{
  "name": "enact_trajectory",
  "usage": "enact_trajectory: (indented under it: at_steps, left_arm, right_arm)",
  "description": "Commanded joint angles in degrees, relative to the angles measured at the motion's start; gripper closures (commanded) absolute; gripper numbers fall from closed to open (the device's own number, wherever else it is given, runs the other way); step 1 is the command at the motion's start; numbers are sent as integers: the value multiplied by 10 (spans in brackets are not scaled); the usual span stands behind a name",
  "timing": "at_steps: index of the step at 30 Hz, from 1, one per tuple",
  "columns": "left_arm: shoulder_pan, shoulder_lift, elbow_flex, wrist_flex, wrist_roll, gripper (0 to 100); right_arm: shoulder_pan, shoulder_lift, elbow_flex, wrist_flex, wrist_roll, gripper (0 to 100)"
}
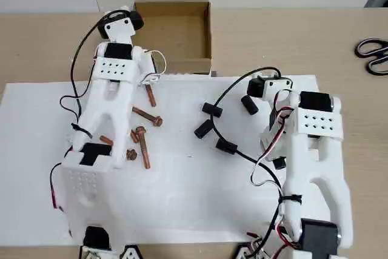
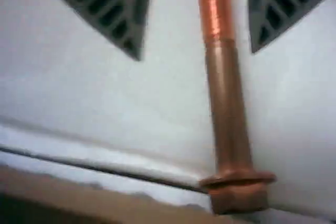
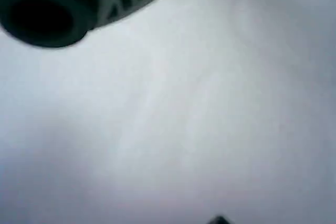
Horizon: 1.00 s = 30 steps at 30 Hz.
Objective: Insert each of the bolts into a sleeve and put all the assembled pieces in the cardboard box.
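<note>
A copper bolt (image 2: 226,114) lies flat on the white sheet (image 1: 200,192), lengthwise between the two spread fingers (image 2: 105,3) of my left gripper (image 1: 150,80), which is open just in front of the cardboard box (image 1: 173,34). Several more bolts (image 1: 143,147) lie scattered beside the left arm. My right gripper (image 1: 267,92) sits low at the sheet's far right, with a black sleeve (image 1: 248,104) held in its fingers; the right wrist view shows this sleeve (image 3: 42,17) end-on, close up. Three other sleeves (image 1: 211,110) lie near the sheet's middle.
The open box stands at the back edge of the sheet and holds nothing. A black cable (image 1: 236,150) runs across the sleeves towards the right arm. Another black sleeve (image 1: 279,162) lies by the right arm. Scissors (image 1: 373,56) rest on the table at far right.
</note>
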Motion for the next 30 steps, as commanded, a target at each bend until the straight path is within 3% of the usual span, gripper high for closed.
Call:
enact_trajectory:
  at_steps: [1, 11, 20, 30]
  left_arm:
    - [11, 2, -24, -18, 0, 809]
    - [8, 58, -63, -41, -1, 807]
    - [-22, 67, -175, 41, -5, 808]
    - [-25, 80, -127, 9, -4, 809]
  right_arm:
    - [3, -23, -3, -8, -6, 995]
    - [5, -23, -3, -8, -4, 995]
    - [4, -23, -3, -9, -3, 995]
    - [2, -23, -3, -9, -6, 995]
